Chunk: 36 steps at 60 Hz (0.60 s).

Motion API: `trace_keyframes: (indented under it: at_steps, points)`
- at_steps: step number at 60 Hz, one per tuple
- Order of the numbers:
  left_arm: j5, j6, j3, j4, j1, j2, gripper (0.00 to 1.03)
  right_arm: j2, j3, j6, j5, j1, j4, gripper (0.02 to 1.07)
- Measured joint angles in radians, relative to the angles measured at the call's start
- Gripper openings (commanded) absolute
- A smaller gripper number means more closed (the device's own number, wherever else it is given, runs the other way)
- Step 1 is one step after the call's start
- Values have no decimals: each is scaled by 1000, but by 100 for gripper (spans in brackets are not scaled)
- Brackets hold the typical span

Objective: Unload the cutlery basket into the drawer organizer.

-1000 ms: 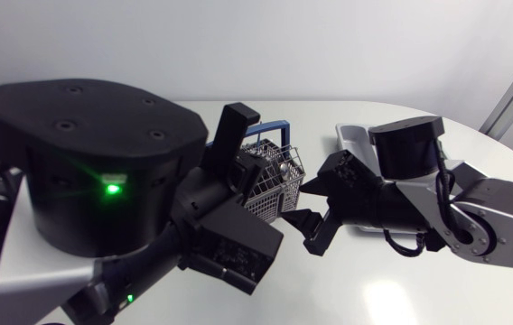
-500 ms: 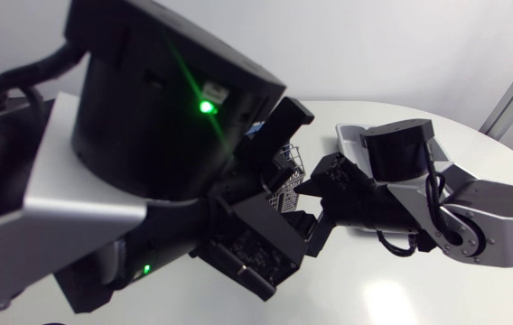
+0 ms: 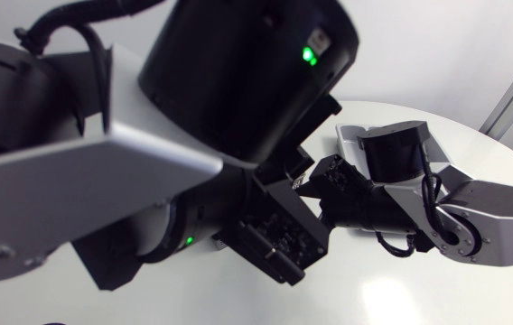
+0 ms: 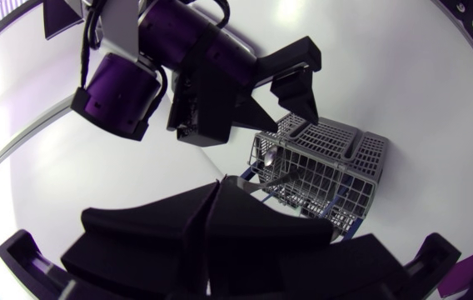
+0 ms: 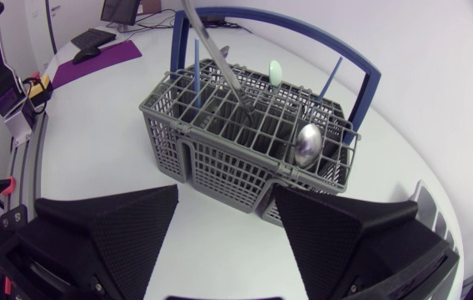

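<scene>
1. Cutlery basket [image 5: 245, 158]: grey wire with a blue handle, on white table [image 5: 95, 150], just ahead of right gripper [image 5: 224, 198], whose fingers stand spread wide, touching nothing.
2. Left gripper [image 4: 217, 187]: basket ahead of it, fingers pinched on metal utensil [image 5: 216, 54].
3. Change: left arm risen toward head camera, now hiding the basket there.

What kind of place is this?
Probably a robotics test bench, not a kitchen: left arm and right arm over a white table, with a basket and grey tray on it.
</scene>
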<state>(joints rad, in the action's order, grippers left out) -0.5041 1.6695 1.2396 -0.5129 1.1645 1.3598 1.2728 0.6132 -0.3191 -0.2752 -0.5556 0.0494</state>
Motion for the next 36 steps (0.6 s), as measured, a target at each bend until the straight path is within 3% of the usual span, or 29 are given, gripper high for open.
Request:
trace_keyframes:
  at_steps: [9,22,36]
  points:
    - [-22,-128,98,-29,0,34,18,-72,-11,0,17,0,-6,87]
    - [-28,-458,228,-105,-24,90,18,-258,-70,-4,93,0,-31,86]
    - [2,-836,357,-305,-92,205,19,-392,-109,-4,177,-15,-45,86]
